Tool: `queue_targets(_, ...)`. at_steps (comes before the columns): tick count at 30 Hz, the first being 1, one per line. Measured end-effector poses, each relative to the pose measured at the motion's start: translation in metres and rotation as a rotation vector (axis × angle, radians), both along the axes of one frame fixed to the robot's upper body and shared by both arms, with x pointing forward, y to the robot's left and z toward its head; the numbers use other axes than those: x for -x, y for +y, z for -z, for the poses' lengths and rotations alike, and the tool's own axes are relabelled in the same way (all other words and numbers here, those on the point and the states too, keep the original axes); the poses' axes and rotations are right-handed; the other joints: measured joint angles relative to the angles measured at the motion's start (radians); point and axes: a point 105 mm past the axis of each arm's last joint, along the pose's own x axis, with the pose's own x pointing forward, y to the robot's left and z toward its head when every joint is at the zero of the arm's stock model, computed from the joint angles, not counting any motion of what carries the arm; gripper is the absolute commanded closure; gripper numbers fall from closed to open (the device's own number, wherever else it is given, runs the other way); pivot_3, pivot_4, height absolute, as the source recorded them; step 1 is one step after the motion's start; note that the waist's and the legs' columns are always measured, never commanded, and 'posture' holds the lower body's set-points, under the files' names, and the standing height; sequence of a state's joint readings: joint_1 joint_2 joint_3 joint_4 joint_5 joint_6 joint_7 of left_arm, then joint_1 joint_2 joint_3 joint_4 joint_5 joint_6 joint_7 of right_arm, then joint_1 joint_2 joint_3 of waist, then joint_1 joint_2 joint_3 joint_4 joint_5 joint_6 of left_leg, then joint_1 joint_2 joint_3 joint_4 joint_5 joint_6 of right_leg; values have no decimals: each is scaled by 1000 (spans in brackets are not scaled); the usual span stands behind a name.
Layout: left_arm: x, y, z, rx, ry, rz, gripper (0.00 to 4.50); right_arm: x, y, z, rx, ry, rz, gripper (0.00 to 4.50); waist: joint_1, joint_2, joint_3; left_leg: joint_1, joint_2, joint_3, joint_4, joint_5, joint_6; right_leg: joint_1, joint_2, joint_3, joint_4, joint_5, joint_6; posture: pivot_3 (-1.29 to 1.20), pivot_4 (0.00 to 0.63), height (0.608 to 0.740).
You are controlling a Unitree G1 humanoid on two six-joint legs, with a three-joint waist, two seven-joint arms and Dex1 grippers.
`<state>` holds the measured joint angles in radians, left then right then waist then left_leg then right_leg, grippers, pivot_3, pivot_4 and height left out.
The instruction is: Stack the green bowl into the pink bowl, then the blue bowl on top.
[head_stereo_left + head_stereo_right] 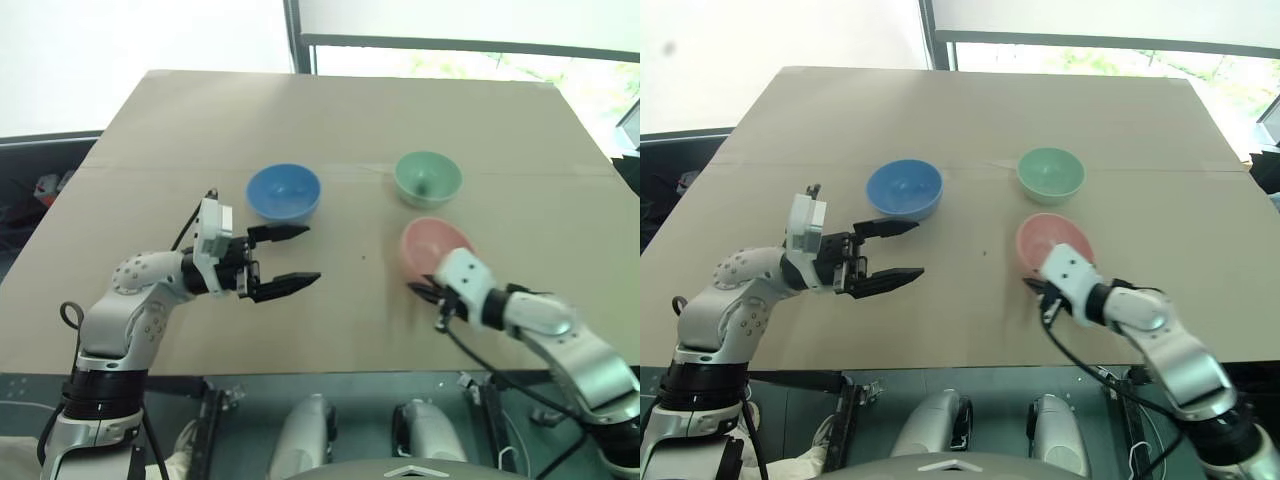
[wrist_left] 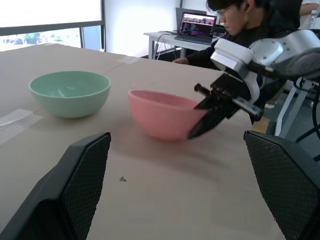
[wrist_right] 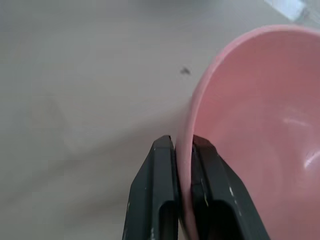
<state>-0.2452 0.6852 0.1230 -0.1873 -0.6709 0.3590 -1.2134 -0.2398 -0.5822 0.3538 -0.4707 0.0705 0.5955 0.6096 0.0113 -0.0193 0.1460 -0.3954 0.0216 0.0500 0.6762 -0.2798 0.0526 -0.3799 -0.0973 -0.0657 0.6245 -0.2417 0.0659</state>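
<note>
Cardboard tabletop [image 1: 330, 120], person behind — laptop [image 2: 198, 26], windows [image 1: 480, 60]

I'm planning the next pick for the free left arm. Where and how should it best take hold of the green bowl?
Probably by the rim: the green bowl stands upright, mouth open, and its round wall is too wide to span. Drop one finger of the left pincer inside and one outside, on the side facing the blue bowl, away from the pink bowl.

This looks like an office or a robot lab. A big flat table covered in brown cardboard [image 1: 330, 130] stands by wide bright windows [image 1: 470, 25]. Behind it, a person in dark clothes [image 2: 250, 30] sits at a white desk [image 2: 165, 37] with an open laptop computer [image 2: 198, 25].
</note>
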Motion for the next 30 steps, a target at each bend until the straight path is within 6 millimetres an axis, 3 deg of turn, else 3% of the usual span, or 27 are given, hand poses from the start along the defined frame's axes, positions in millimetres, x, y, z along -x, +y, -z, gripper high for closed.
queue_targets(1, 0, 0, 0, -1, 1, -1, 0, -2, 2, 1, 9, -8, -3, 4409, 1, 0, 0, 0, 0, 0, 0, 0, 0, 0, 0, 0, 0, 0, 0, 0, 150, 740)
queue_targets(3, 0, 1, 0, -2, 1, -3, 0, -11, 11, 0, 26, -27, -19, 3669, 0, -1, -1, 0, 0, 0, 0, 0, 0, 0, 0, 0, 0, 0, 0, 0, 150, 740)
queue_targets(4, 0, 1, 0, -2, 1, -3, 0, -14, 15, 2, 23, -19, -22, 3538, 0, -1, -1, 0, 1, 0, 0, 0, 0, 0, 1, 0, 1, 0, 0, 0, 150, 740)
queue_targets(9, -1, 1, 0, -2, 3, -15, 0, -10, 19, 13, 36, 47, -73, 1154, 2, 0, 0, -2, 0, -1, 0, 0, 0, 0, 0, -1, 0, 0, 0, 0, 150, 740)
queue_targets(10, -1, 1, 0, -2, 4, -18, 0, -10, 18, 9, 14, 60, -74, 888, 2, 0, 0, -2, 0, -1, 0, 0, 0, 0, 0, -1, 0, 0, 0, 0, 150, 740)
queue_targets(11, -1, 2, 0, -2, 4, -20, 0, -9, 18, 6, 1, 64, -76, 888, 2, 1, 1, -2, 0, -1, 0, 0, 0, 0, 0, -1, 0, 0, 0, 0, 150, 740)
queue_targets(12, 0, 2, 2, -1, 9, -25, 0, -5, 17, -13, -84, 78, -101, 888, 1, 1, 1, -2, 1, -1, 0, 0, -1, 0, 0, -1, 0, 0, 0, 0, 150, 740)
queue_targets(14, 0, 2, 2, -2, 11, -26, 0, -3, 17, -28, -125, 60, -121, 888, 1, 1, 1, -1, 1, -1, 0, 0, -1, 0, 0, -2, 0, 0, 0, 0, 150, 740)
queue_targets(15, 1, 1, 2, -2, 5, -27, 0, -3, 13, -53, -170, 29, -154, 888, 2, 2, 2, -1, 1, -1, 0, 0, -1, 0, 0, -2, 0, 0, 0, 0, 150, 740)
queue_targets(18, 2, -1, 0, 2, -5, -27, 0, -20, -8, -88, -126, -101, -129, 888, 3, 1, 1, -1, 0, -1, 0, 0, 0, 1, 0, -2, 0, 0, 0, 0, 150, 740)
queue_targets(19, 2, -2, 0, 6, -5, -29, 0, -37, -24, -98, -76, -171, -75, 888, 3, 1, 1, 0, 0, -1, 0, 0, 0, 1, 0, -2, 0, 0, 0, 0, 150, 740)
queue_targets(21, 1, -3, 0, 12, -6, -31, 0, -73, -62, -97, 98, -264, 45, 888, 2, 0, 1, 0, -1, -1, 0, 0, 0, 1, 0, -1, 0, 0, 0, 0, 150, 740)
queue_targets(23, 1, -3, -1, 15, -7, -33, 0, -88, -82, -88, 172, -273, 107, 888, 2, 0, 1, -1, -4, -1, 0, 0, 0, 0, 0, -1, 0, 0, 0, 0, 150, 740)
queue_targets(24, 0, -3, -1, 17, -8, -37, 0, -104, -98, -68, 266, -266, 128, 888, -4, 1, 1, -1, -3, 1, -2, 0, 0, -2, 0, 0, 0, 0, 0, 0, 150, 740)
queue_targets(27, 0, -3, -1, 21, -7, -43, 0, -120, -98, -43, 336, -250, 100, 888, -24, 2, 2, -1, -3, 2, -5, 1, -1, -3, 0, 1, 0, 0, 0, 0, 150, 740)
queue_targets(30, 2, -1, 1, 23, -4, -58, 0, -132, -89, -33, 355, -262, 62, 888, -39, 2, 2, -2, 0, 2, -7, 1, -1, -3, 0, 0, 0, 0, 0, 0, 150, 740)
